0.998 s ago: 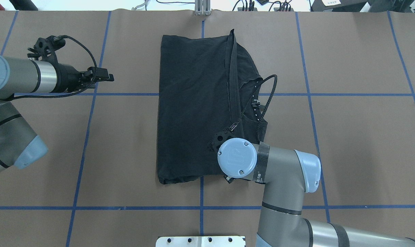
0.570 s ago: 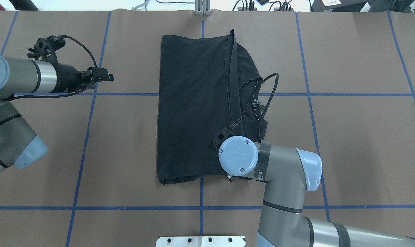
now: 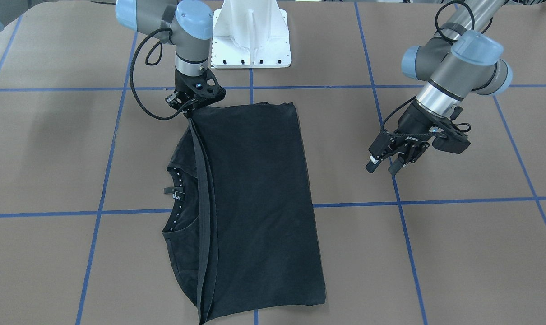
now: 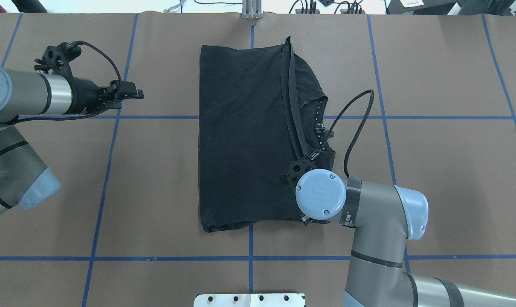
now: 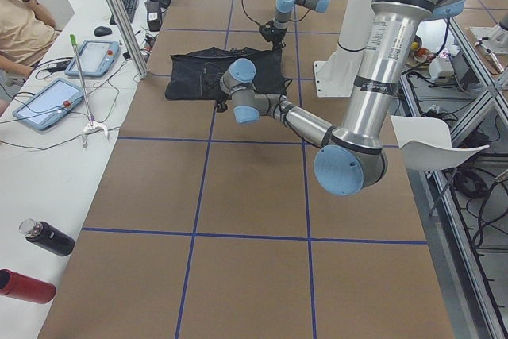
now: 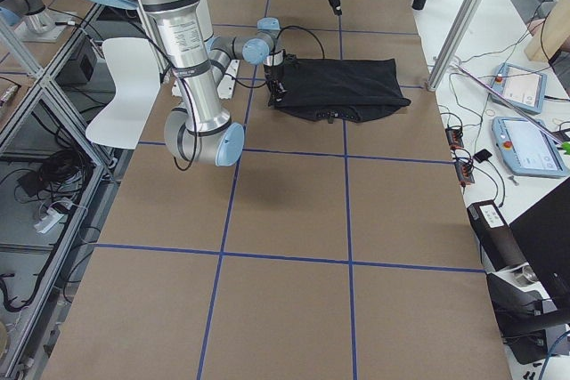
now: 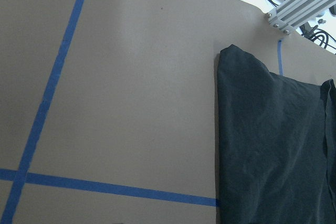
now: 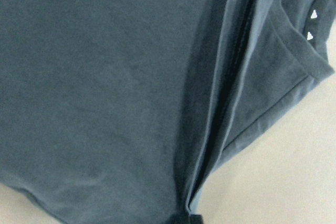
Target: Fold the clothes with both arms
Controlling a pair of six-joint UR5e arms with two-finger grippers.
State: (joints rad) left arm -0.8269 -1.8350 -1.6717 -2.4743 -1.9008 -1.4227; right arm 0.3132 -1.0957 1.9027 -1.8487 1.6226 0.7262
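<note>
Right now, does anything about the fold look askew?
Yes. The T-shirt isn't squared: its folded-over edge runs as a raised ridge toward the right tool, and the collar side bulges out past it on the robot's right.

Bright, even overhead light; faint soft shadows on the table [image 3: 458, 253]. By the right jaws the wrist view is washed-out, soft, rendering the T-shirt [image 8: 105, 77] bluish.

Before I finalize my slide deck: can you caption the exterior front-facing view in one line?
Right gripper holds a corner of the half-folded black T-shirt; left gripper hangs open, clear of it.
</note>
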